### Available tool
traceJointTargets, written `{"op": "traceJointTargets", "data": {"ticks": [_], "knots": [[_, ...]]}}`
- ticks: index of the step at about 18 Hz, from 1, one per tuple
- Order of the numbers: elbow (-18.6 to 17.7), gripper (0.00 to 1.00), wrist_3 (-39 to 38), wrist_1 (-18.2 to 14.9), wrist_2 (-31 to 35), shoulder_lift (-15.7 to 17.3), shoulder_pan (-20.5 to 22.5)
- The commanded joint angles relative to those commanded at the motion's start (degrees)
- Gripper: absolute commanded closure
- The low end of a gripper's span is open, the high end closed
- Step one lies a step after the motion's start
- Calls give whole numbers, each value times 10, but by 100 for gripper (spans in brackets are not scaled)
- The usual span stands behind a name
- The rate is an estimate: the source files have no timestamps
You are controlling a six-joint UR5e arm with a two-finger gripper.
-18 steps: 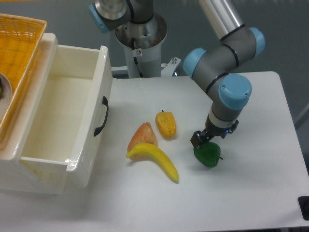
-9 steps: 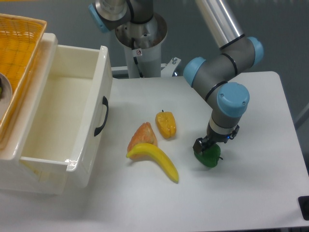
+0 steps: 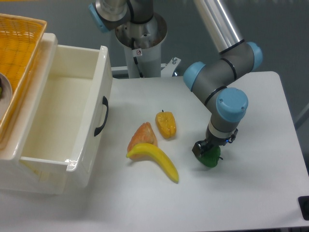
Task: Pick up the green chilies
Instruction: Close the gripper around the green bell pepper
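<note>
The dark fingers [image 3: 199, 147] are down over the top of the green chilies [image 3: 210, 158], one on each side of it, though from here I cannot tell whether they are pressing it or merely straddling it. The gripper [image 3: 206, 149] hangs straight down from the grey wrist with its blue cap. The green chilies is a single glossy, dark green toy, blocky like a bell pepper; most of its upper half is hidden by the gripper. It sits on the white table [image 3: 251, 193], toward the right side. To its left, well apart, lies a yellow-orange pepper [image 3: 166, 124], and further left an orange wedge [image 3: 143, 136] touching a long yellow banana [image 3: 154, 159]. A white open drawer [image 3: 63, 121] stands at the left edge, with a yellow basket [image 3: 17, 58] on top.
</note>
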Motion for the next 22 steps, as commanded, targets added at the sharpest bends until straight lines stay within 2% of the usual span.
{"op": "traceJointTargets", "data": {"ticks": [8, 13, 17, 22], "knots": [[9, 0, 1, 0, 0, -8, 0], [6, 4, 0, 0, 0, -9, 0], [4, 12, 0, 0, 0, -8, 0], [3, 30, 2, 0, 0, -3, -5]]}}
